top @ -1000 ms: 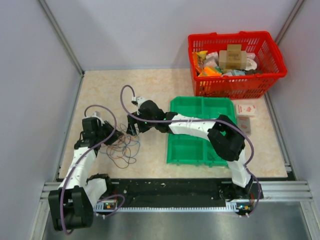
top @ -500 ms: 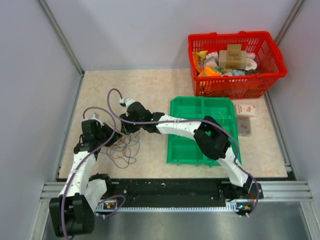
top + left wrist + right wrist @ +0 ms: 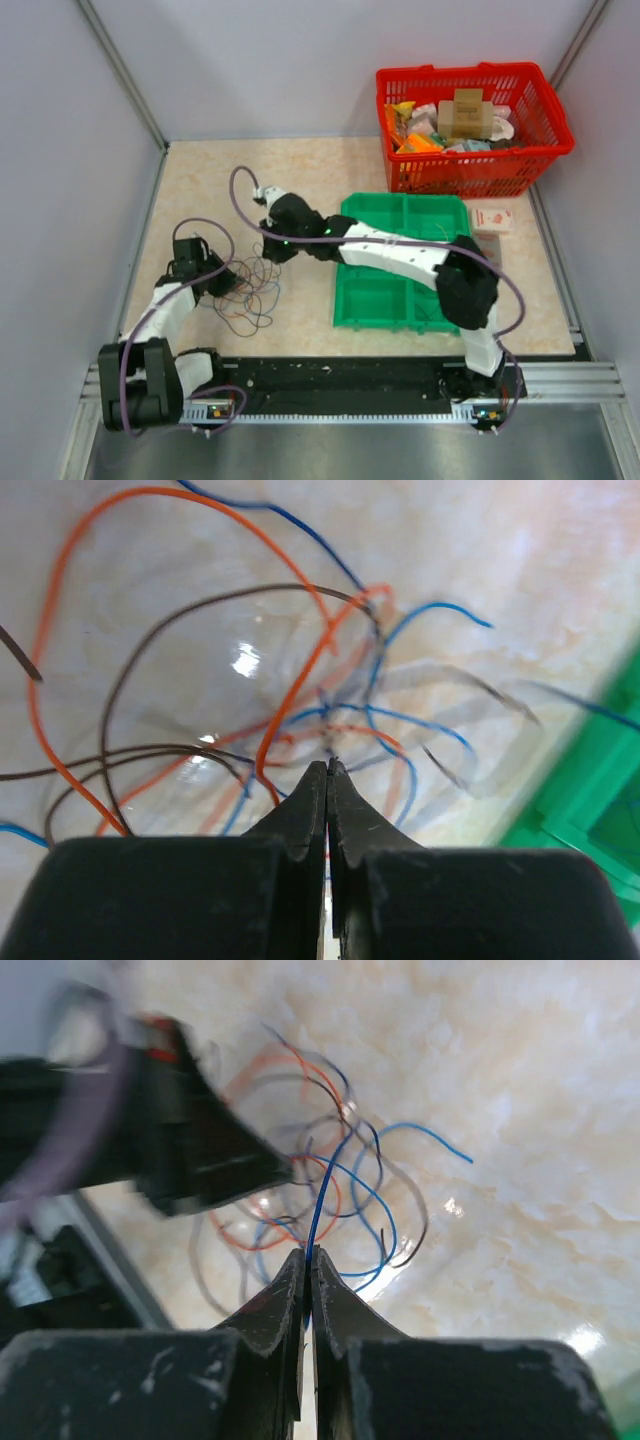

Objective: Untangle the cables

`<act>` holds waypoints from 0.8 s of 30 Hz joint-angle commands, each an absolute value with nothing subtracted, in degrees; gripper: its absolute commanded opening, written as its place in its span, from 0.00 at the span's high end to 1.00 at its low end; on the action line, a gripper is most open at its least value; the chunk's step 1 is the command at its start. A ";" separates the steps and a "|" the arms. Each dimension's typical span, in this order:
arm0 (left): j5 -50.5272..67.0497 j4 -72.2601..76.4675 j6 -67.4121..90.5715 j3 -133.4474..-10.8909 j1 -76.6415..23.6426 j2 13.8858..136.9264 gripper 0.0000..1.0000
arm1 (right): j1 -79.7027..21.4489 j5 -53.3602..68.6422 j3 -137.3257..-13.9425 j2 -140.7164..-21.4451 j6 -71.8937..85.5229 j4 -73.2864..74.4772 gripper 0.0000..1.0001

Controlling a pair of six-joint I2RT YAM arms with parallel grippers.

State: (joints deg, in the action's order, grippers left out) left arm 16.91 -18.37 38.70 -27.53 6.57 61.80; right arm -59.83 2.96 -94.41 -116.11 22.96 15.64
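The cables lie as a loose tangle of blue, orange and dark loops on the beige table, between my two grippers. My left gripper sits at the tangle's left edge. In the left wrist view its jaws are pressed together; a dark strand peeks from the tip and an orange cable runs down behind one finger. My right gripper is at the tangle's upper edge. The right wrist view shows it shut on a blue cable that rises straight from its tip. The left gripper appears blurred there.
A green compartment tray lies right of the tangle, under the right arm, and shows in the left wrist view. A red basket full of packets stands at the back right. Two small boxes lie beside the tray.
Both grippers have closed at the tangle. The right arm swung left, then back right and up with the blue cable. The left arm's gripper dropped lower and nearer.
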 commanded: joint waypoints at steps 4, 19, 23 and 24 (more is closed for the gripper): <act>7.83 -17.23 41.84 -29.53 6.50 69.78 1.00 | -59.94 -2.19 -97.81 -89.32 18.73 20.91 1.00; 6.32 -18.81 42.28 -29.62 6.51 69.08 1.00 | -59.85 -19.16 -111.46 -71.20 4.92 33.40 1.00; 9.66 -17.84 41.75 -30.06 6.50 68.91 1.00 | -59.85 -18.80 -102.15 -66.37 3.34 33.22 1.00; 10.28 -17.84 41.66 -30.15 6.50 68.73 1.00 | -59.94 -20.20 -99.34 -65.23 3.43 33.31 1.00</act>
